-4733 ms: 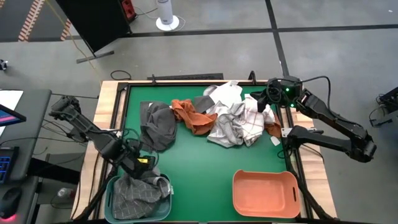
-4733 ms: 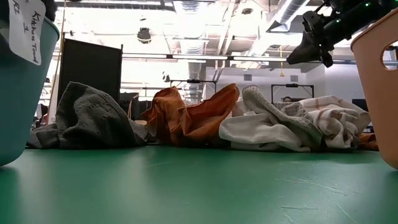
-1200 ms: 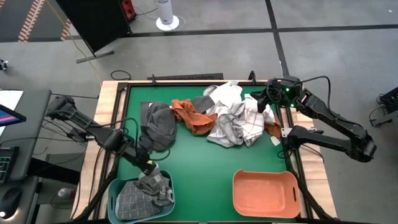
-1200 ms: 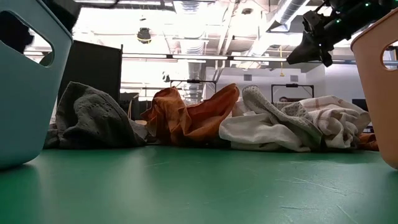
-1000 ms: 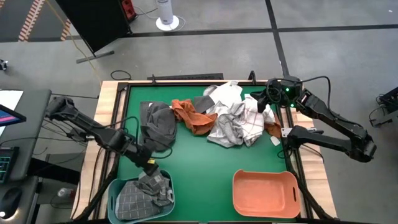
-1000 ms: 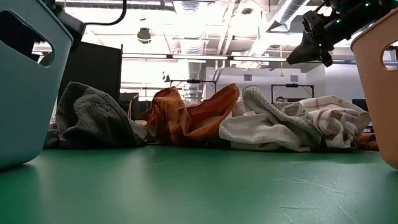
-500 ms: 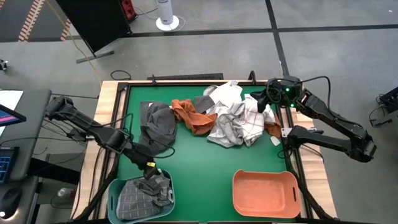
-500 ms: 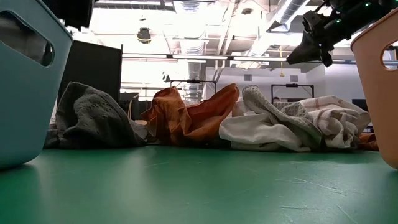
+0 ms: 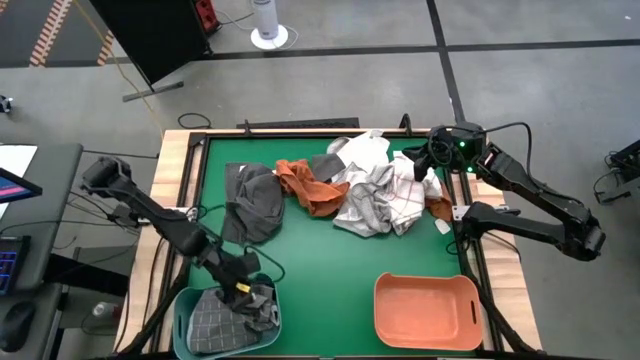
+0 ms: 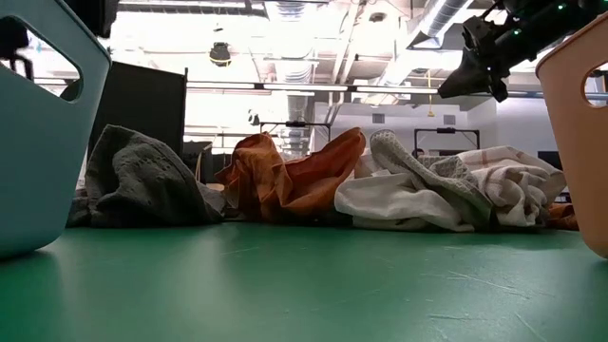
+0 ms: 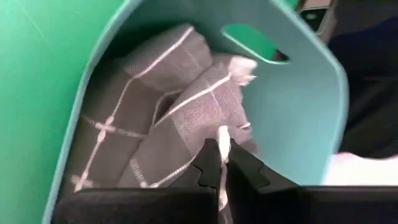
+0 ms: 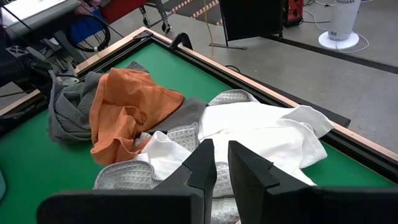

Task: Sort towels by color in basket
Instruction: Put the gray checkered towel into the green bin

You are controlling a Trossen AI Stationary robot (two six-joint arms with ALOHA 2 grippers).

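My left gripper (image 9: 240, 290) (image 11: 221, 155) reaches into the teal basket (image 9: 181, 300) (image 11: 298, 93) at the near left, shut on a dark grey towel with thin white checks (image 9: 212, 322) (image 11: 143, 124) that lies bunched inside it. A pile of towels lies along the far side: dark grey (image 9: 255, 200), rust orange (image 9: 305, 185), white and checked (image 9: 385, 195). My right gripper (image 9: 428, 160) (image 12: 222, 163) hangs above the pile's right end, slightly open, with nothing between its fingers. My left gripper pinches a raised fold of the checked towel at a white stripe (image 11: 222, 134) between its two fingertips. The fingers come from above, slanting down into the basket. The towel rests on the basket's floor and against its wall, slack.
An orange basket (image 9: 378, 300) (image 10: 579, 123) stands at the near right. Bare green table (image 9: 320, 260) lies between the pile and the two baskets. A raised wooden rim (image 9: 180, 180) runs round the table.
My left gripper has moved toward the table's near edge and down, from above the teal basket's far rim into the basket onto the checked towel. My right arm and the pile have kept still.
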